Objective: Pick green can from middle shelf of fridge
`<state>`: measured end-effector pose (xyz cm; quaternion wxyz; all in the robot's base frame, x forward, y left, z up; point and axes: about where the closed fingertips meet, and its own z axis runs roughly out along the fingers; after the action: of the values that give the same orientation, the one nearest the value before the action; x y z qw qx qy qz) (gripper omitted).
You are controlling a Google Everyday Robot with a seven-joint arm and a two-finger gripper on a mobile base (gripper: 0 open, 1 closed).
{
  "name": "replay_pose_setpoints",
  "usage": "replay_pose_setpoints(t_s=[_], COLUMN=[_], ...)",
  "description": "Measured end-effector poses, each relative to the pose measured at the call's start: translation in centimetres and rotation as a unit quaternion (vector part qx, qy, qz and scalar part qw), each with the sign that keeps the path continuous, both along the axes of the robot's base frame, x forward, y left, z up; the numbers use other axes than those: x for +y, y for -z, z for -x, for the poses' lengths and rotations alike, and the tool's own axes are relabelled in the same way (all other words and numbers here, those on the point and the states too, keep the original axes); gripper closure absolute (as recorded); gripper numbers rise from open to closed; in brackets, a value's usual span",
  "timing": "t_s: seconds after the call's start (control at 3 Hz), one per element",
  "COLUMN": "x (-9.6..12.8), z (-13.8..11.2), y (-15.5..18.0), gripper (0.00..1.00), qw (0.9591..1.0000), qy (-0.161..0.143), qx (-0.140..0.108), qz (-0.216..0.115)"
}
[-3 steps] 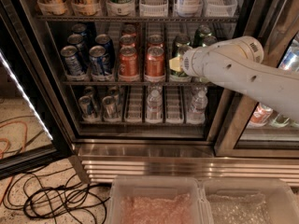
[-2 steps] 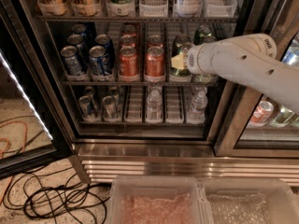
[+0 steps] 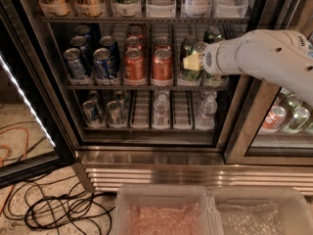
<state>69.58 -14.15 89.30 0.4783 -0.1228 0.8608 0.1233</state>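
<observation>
The fridge [image 3: 146, 153] stands open, with its black door frame on the left. Its middle shelf [image 3: 142, 86] holds blue cans [image 3: 76, 62] on the left, orange-red cans [image 3: 161, 65] in the middle and green cans on the right. The front green can [image 3: 188, 75] stands in the lane right of the orange-red ones, with more green cans [image 3: 213, 33] behind it. My white arm reaches in from the right. My gripper [image 3: 192, 61], with its pale yellow tip, is right at the front green can and covers its upper part.
Above are tall bottles in white baskets [image 3: 161, 1]. Below is a tier of small cans and water bottles [image 3: 161, 112]. A closed glass door [image 3: 288, 116] is on the right. Black cables [image 3: 54, 209] lie on the floor. Two clear bins [image 3: 161, 212] sit at the bottom edge.
My arm has risen and swung a little to the right. The gripper has shifted slightly up and right at the front green can. The cans have not moved.
</observation>
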Motion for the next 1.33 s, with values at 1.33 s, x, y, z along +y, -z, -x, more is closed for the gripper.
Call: replay_pose_setpoints(t_s=[1.33], x=[-0.4], z=[4.8], y=[1.5], gripper=[1.0], qw=[0.9942], qy=[-0.075], qx=[0.076], qz=[0.009])
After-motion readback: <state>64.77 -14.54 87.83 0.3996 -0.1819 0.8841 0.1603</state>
